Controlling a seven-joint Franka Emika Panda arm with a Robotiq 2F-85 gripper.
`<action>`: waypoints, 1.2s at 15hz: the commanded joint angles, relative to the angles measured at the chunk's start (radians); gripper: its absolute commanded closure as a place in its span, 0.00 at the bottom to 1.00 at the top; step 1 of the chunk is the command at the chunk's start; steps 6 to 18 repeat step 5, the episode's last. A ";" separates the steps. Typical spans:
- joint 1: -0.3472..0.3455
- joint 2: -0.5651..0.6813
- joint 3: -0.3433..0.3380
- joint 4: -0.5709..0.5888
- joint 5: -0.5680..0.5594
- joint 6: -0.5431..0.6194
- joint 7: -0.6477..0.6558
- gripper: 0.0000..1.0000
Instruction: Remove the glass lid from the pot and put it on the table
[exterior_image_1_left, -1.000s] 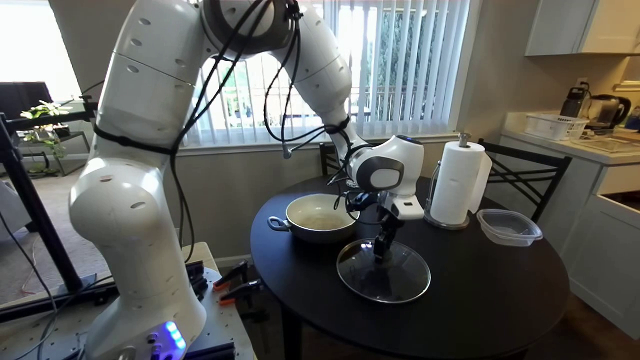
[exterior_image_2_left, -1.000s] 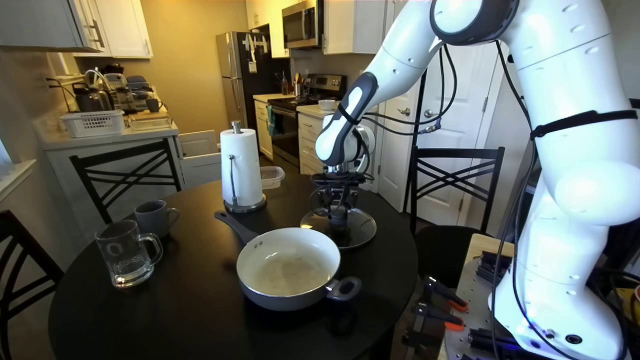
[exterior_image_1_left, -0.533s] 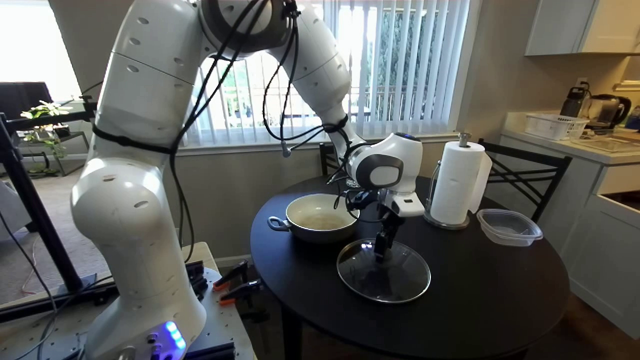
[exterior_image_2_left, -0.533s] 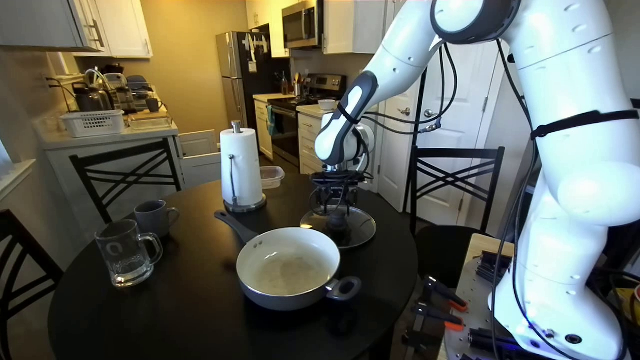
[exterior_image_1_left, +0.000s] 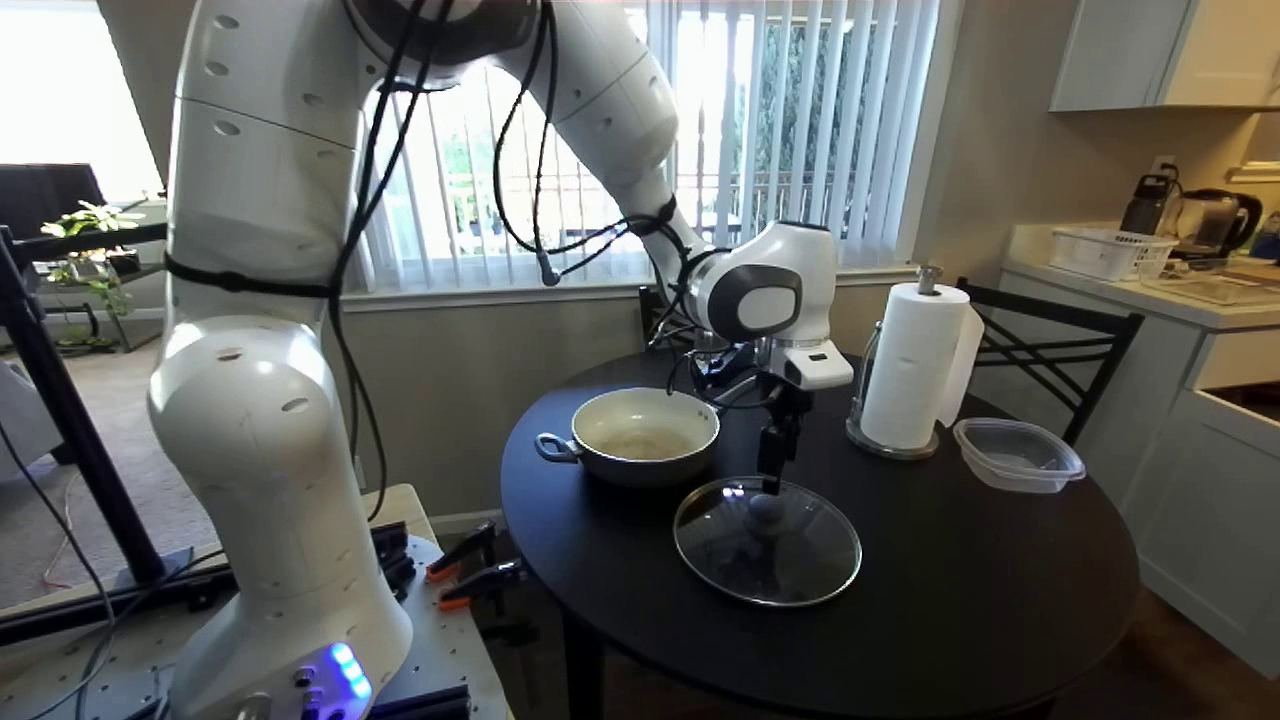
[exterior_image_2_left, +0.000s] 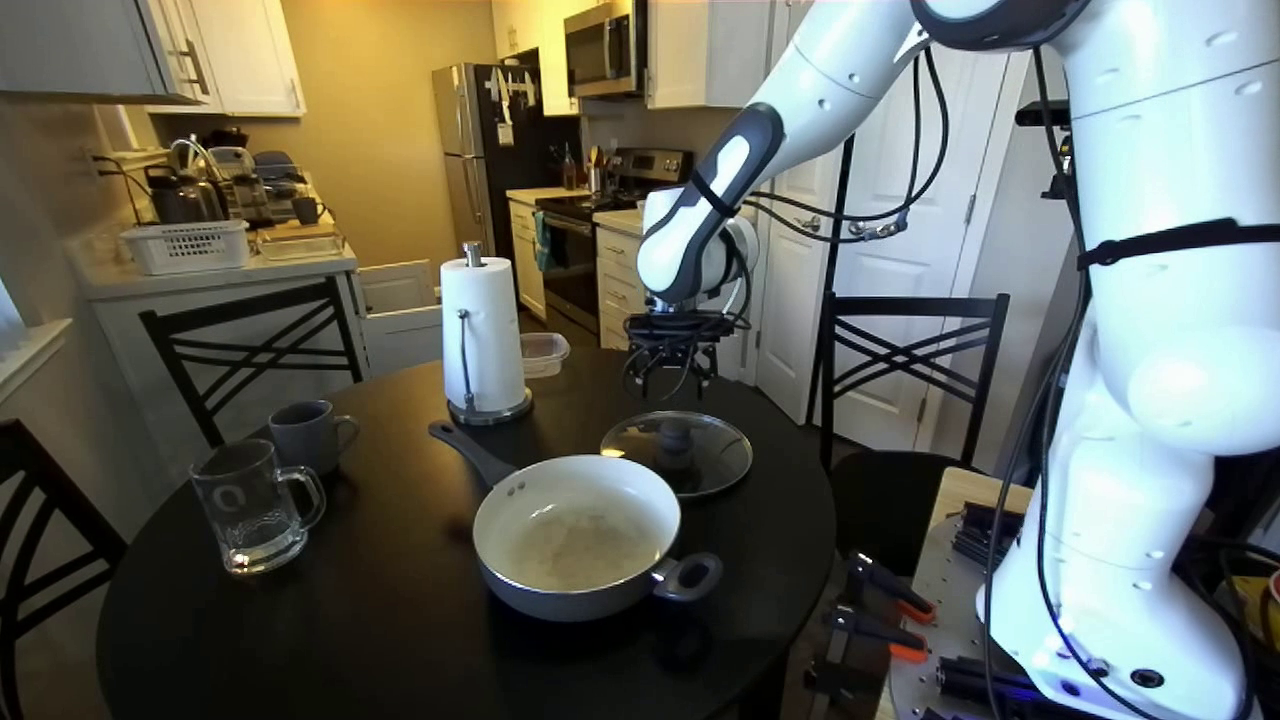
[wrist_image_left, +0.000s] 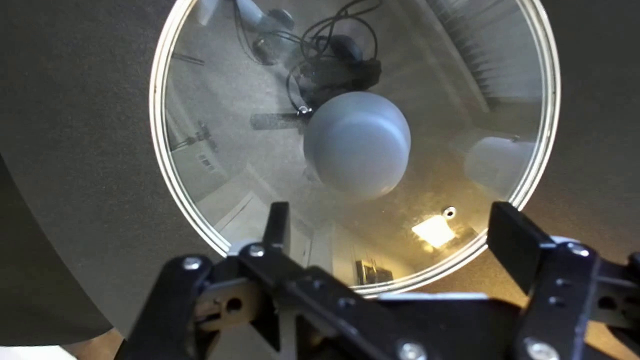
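Observation:
The glass lid (exterior_image_1_left: 810, 555) lies flat on the dark round table (exterior_image_1_left: 980, 620), beside the pot (exterior_image_1_left: 650, 472). Its grey knob (wrist_image_left: 357, 145) points up and stands free in the wrist view. In an exterior view the lid (exterior_image_2_left: 718, 462) is seen behind the pot (exterior_image_2_left: 560, 604), whose pale inside is uncovered. My gripper (wrist_image_left: 389, 212) is open, its black fingers wide apart with nothing between them. Seen from outside, the gripper (exterior_image_2_left: 676, 388) hangs above the lid, apart from the knob.
A paper towel roll (exterior_image_1_left: 912, 370) and a clear plastic container (exterior_image_1_left: 1018, 458) stand on the table. A glass mug (exterior_image_2_left: 255, 510) and a grey mug (exterior_image_2_left: 308, 437) are past the pot's long handle (exterior_image_2_left: 470, 455). Chairs surround the table.
My gripper has opened, let go of the lid's knob and risen above it. The lid has stayed on the table and the pot has not moved.

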 joint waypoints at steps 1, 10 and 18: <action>-0.015 -0.011 0.015 -0.005 -0.011 -0.002 0.006 0.00; -0.014 -0.016 0.013 -0.016 -0.012 -0.002 0.006 0.00; -0.014 -0.016 0.013 -0.016 -0.012 -0.002 0.006 0.00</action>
